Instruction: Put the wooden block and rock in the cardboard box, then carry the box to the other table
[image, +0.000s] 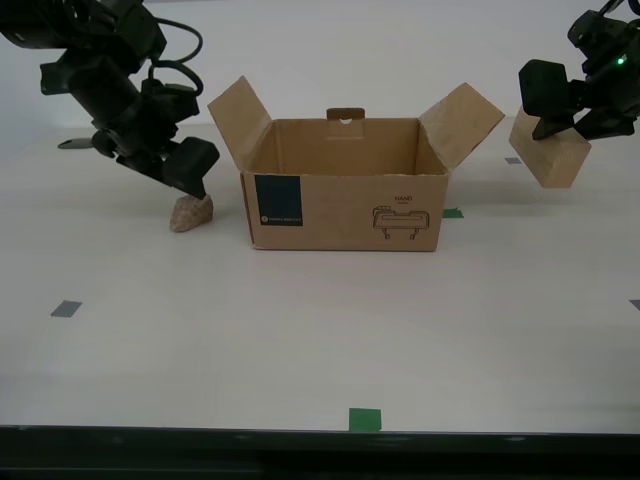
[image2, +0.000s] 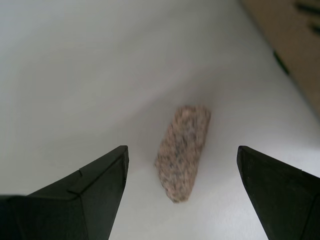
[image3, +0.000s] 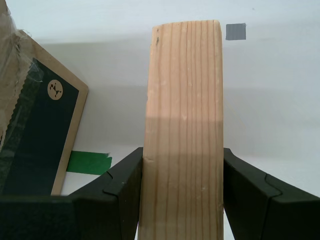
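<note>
The cardboard box (image: 340, 210) stands open in the middle of the white table, its flaps spread outward and its teal label facing the camera. To the exterior view's left of it the rock (image: 190, 213) lies on the table. My second gripper (image: 190, 178) hangs just above the rock, open, with the rock (image2: 182, 150) between its spread fingers and not touched. At the exterior view's right my first gripper (image: 572, 128) is shut on the wooden block (image: 550, 155), held in the air beside the box's flap. The block (image3: 182, 100) sits clamped between both fingers.
Green tape squares (image: 364, 419) (image: 452, 212) and grey ones (image: 65, 309) (image: 513, 160) mark the table top (image: 300, 330). The table's dark front edge runs along the bottom of the exterior view. A box flap lies close beside the held block.
</note>
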